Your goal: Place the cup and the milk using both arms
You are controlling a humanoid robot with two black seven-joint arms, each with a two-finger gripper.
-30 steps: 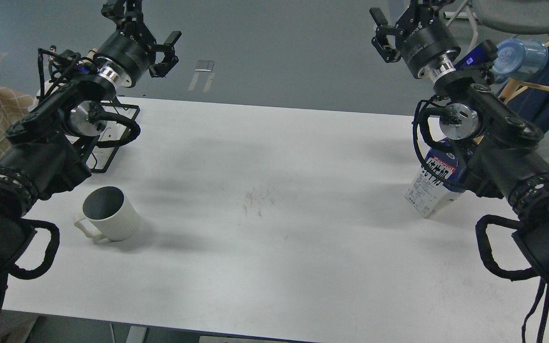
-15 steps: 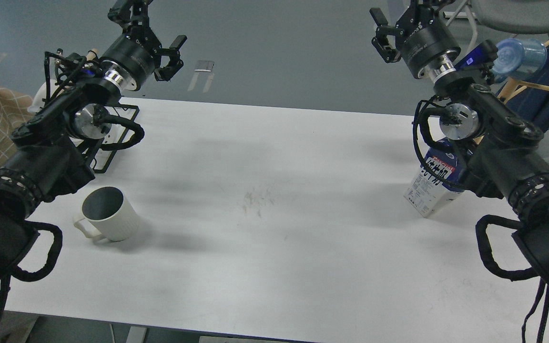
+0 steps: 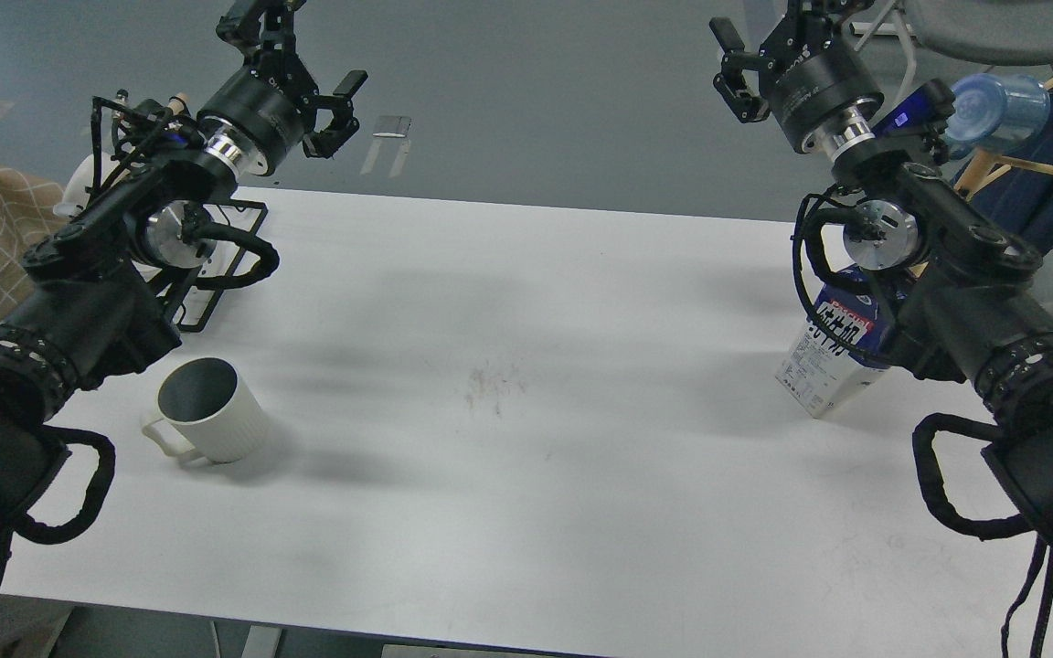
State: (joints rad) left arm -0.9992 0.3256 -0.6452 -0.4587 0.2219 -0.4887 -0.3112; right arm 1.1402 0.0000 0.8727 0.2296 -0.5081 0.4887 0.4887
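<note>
The cup (image 3: 213, 410) sat near the tabletop's (image 3: 526, 384) left edge: rigid, breakable ceramic, best taken across the rim. The milk (image 3: 833, 352) stood far right behind the arm, probably light with walls that give, so grip mid-body. Left hand (image 3: 293, 64) and right hand (image 3: 760, 46) hung released, well above.

even overhead light, soft arm shadows on table (image 3: 526, 512), sharp.
</note>
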